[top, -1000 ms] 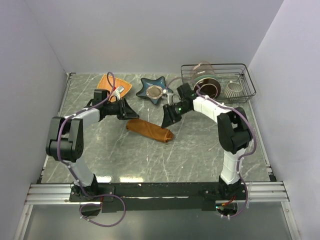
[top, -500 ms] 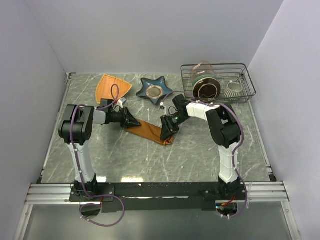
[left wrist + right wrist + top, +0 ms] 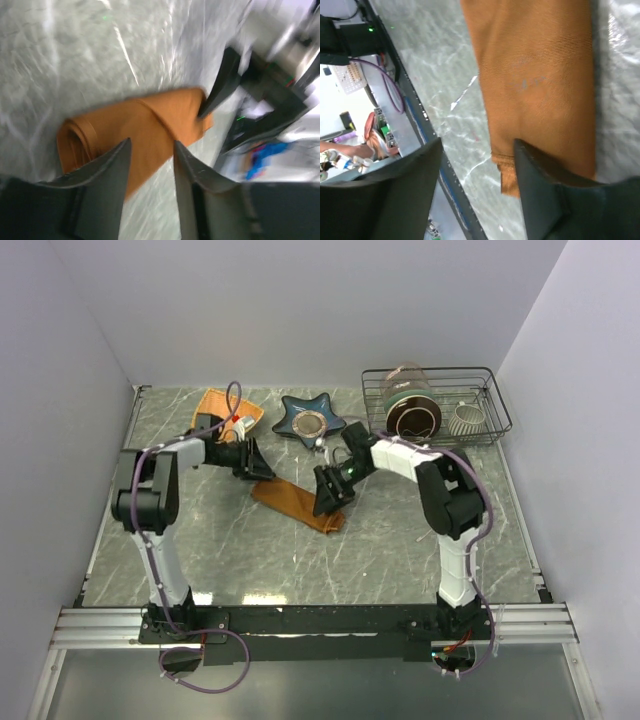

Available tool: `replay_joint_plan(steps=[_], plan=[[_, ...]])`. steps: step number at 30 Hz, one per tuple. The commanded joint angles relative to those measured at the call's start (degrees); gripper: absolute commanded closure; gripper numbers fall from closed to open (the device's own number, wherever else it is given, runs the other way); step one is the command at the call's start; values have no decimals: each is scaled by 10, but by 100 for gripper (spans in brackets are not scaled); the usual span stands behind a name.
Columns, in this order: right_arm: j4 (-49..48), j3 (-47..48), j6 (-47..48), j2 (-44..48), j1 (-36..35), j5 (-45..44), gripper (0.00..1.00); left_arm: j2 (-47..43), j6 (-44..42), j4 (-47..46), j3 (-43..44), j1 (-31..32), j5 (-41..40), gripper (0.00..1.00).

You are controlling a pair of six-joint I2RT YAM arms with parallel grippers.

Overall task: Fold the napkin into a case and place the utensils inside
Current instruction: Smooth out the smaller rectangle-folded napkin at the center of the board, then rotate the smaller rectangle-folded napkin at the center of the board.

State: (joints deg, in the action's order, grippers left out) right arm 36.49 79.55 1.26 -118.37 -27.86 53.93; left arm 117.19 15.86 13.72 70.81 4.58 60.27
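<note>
The napkin (image 3: 297,504) lies on the table folded into a long narrow rust-orange strip, the case, running from upper left to lower right. My left gripper (image 3: 252,462) hovers just above its left end, open; in the left wrist view (image 3: 151,141) the layered end of the napkin (image 3: 145,130) lies under the parted jaws. My right gripper (image 3: 330,495) stands open at the strip's right end, where one finger (image 3: 545,175) lies over the napkin's (image 3: 535,75) hemmed corner. A small silver glint (image 3: 322,443) by the star dish may be the utensils; I cannot tell.
A lighter orange triangular plate (image 3: 212,403) lies at the back left, partly behind the left arm. A blue star-shaped dish (image 3: 308,420) sits at the back centre. A wire rack (image 3: 437,400) at the back right holds a jar, a dark round dish and a white cup.
Both grippers have opened over the folded napkin's ends. The left gripper has come down a little over the left end; the right stays at the right end.
</note>
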Motion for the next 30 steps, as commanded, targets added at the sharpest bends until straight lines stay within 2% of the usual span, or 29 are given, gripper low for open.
replay_joint_plan(steps=[1, 4, 6, 9, 13, 19, 23, 30], plan=[[73, 53, 45, 89, 48, -33, 23, -127, -262, 215, 19, -11, -82, 53], [103, 53, 108, 105, 51, -110, 17, -180, -328, 255, -8, -12, -174, 55], [103, 52, 130, 101, 50, -170, 17, -201, -361, 271, -29, -8, -205, 66], [130, 89, 153, 48, 50, -197, 19, -203, -371, 282, -51, 6, -259, 77], [136, 115, 156, 15, 48, -177, 21, -173, -343, 274, -52, 37, -278, 82], [159, 129, 154, -41, 38, -121, 20, -130, -282, 215, -44, 54, -289, 84], [130, 89, 143, -23, 18, -98, 20, -100, -257, 185, -20, 55, -287, 84], [57, 23, 90, 14, -67, -79, 19, -26, -237, 171, 57, 65, -278, 83]])
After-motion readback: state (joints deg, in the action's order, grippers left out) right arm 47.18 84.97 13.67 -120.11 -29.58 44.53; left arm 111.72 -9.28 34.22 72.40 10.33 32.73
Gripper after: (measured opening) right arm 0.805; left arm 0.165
